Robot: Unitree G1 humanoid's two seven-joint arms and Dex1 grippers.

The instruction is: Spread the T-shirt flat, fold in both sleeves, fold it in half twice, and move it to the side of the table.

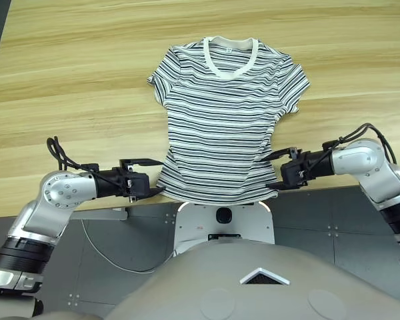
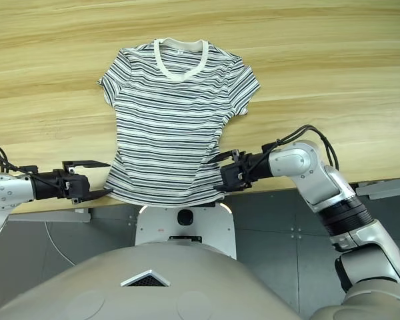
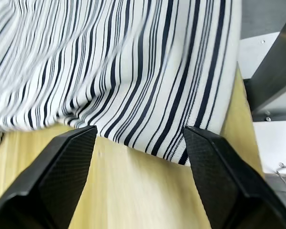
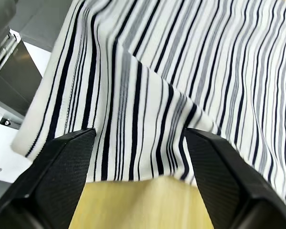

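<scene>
as the t-shirt (image 1: 223, 113) lies lengthwise away from me on the desk (image 1: 73, 80), my left end effector (image 1: 149, 177) and right end effector (image 1: 278, 169) flank its hem, both spread wide.

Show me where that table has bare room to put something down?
Wide bare table lies left of the T-shirt, right of it, and beyond it. The near edge is crowded: the left gripper and right gripper, both open, flank its near end.

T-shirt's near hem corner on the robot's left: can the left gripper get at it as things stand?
Probably yes. The left gripper is open right beside that corner of the T-shirt, and nothing lies between them on the table.
</scene>
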